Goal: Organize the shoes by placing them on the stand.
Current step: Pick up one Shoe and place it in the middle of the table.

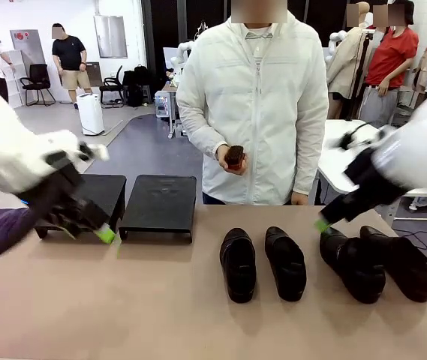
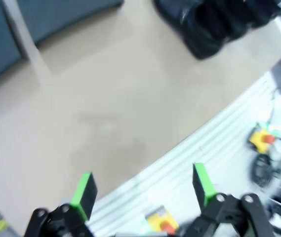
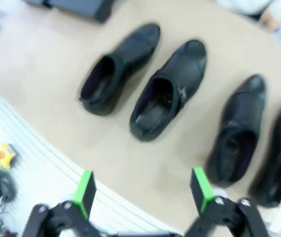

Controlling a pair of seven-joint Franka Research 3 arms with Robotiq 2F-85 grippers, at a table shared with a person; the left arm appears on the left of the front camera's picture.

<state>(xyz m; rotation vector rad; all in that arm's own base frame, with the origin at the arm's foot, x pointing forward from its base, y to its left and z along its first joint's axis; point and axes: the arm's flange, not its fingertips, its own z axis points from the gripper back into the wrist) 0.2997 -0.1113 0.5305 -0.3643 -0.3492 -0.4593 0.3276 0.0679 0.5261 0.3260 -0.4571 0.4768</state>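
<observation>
Four black slip-on shoes, rounded toes, two flat black trays

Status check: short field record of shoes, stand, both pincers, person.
shoes: four, in a row on the table, none on the stand
stand: two trays side by side, far left, no shoe on either
left pincer: open, above table before the trays
right pincer: open, near third shoe from left
person: far side, holding small dark object
</observation>
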